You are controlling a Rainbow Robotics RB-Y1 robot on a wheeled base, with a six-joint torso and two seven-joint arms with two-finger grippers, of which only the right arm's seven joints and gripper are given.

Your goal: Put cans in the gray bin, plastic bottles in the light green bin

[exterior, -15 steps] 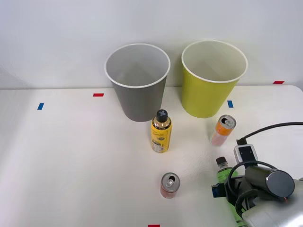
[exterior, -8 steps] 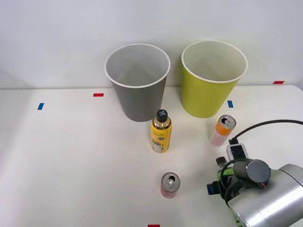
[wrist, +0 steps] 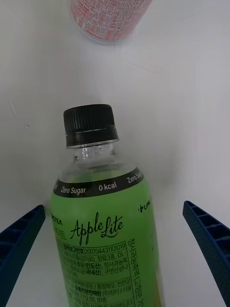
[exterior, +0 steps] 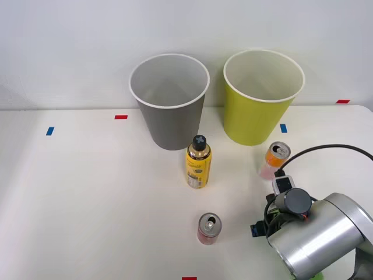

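Right gripper point(wrist: 115, 259): fingers spread wide, straddling the bottle, not touching it
Green Apple Lite bottle point(wrist: 103, 225): near table's point(exterior: 87, 192) right front corner
Orange-and-pink can point(exterior: 274, 160): just beyond the cap

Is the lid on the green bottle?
On. The green bottle wears its black cap, seated on the neck, in the wrist view.

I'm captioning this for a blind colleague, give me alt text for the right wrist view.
A green-labelled plastic bottle with a black screw cap lies on a white table between the open blue fingers of the right gripper. Beyond the cap is the orange-and-pink can.
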